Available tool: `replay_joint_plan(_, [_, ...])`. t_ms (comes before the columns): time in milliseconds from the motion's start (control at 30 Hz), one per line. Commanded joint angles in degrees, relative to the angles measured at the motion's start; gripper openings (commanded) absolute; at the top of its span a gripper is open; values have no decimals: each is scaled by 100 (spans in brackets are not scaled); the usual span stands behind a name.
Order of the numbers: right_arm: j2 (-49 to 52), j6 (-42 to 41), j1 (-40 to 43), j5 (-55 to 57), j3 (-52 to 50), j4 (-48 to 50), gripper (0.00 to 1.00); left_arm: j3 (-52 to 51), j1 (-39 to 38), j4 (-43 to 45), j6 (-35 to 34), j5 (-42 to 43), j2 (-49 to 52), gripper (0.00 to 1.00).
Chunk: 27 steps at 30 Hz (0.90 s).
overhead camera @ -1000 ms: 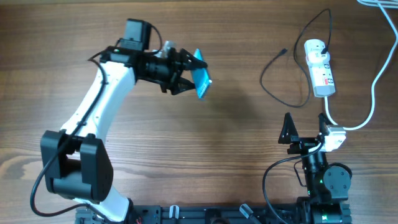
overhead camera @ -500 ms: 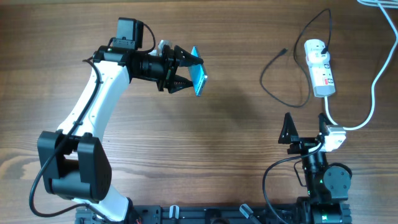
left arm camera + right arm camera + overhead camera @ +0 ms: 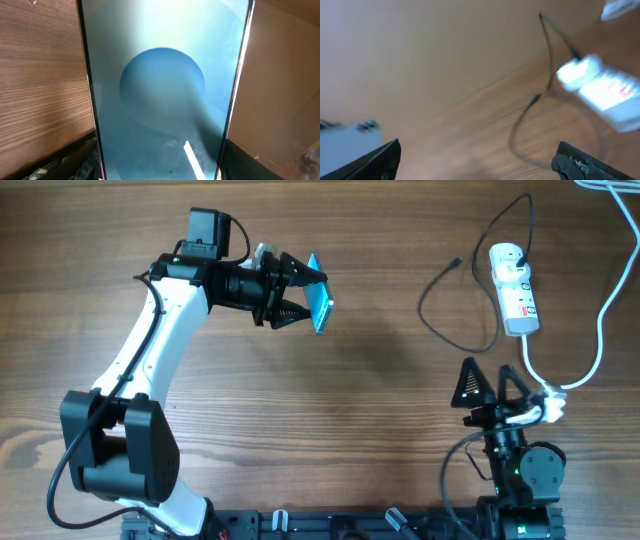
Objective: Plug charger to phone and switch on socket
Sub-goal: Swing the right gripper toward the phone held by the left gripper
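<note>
My left gripper (image 3: 297, 297) is shut on the phone (image 3: 320, 304), holding it on edge above the table at upper centre. In the left wrist view the phone's teal-blue screen (image 3: 162, 90) with a darker blue oval fills the frame. The charger's thin black cable (image 3: 440, 305) loops on the table at right, its connector tip (image 3: 456, 263) lying free; the blurred right wrist view shows it too (image 3: 532, 100). The white socket (image 3: 513, 302) lies at upper right with a black plug in it. My right gripper (image 3: 492, 385) is open and empty, low at right, below the cable loop.
A thick white cord (image 3: 600, 330) runs from the socket round to the right edge and top corner. The right arm's base (image 3: 520, 470) sits at the bottom right. The left arm (image 3: 150, 370) spans the left half of the wooden table.
The left arm lifted the phone slightly up and left, then held still. The right gripper has turned at the wrist and its view is blurred from motion.
</note>
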<state>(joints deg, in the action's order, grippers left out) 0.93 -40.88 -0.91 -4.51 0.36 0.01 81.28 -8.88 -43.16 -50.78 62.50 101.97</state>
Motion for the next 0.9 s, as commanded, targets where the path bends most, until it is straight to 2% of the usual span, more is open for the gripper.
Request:
replay_joint_plan(0, [-66,-2656,24,-280,-7,39,100,136,4,57,-39,234,-190,58])
replay_joint_plan(133, [-66,-4033,24,-282,-7,39,100,136,4,55,87,195,-190,58])
replay_joint_plan(200, [-66,-4304,22,-686,-7,76,100,136,7,55,83,199,-190,58])
replay_joint_plan(400, [212,-2275,22,-1532,-7,146,100,136,7,74,136,144,-190,58])
replay_joint_plan(567, [557,-1211,22,-2140,-4,190,99,136,4,-17,461,-516,-190,58])
replay_joint_plan(733, [789,-505,13,-3016,61,247,99,136,-4,-59,710,-1178,-190,58])
replay_joint_plan(867, [870,-310,13,-3379,214,229,99,133,-59,-181,713,-1672,-190,58])
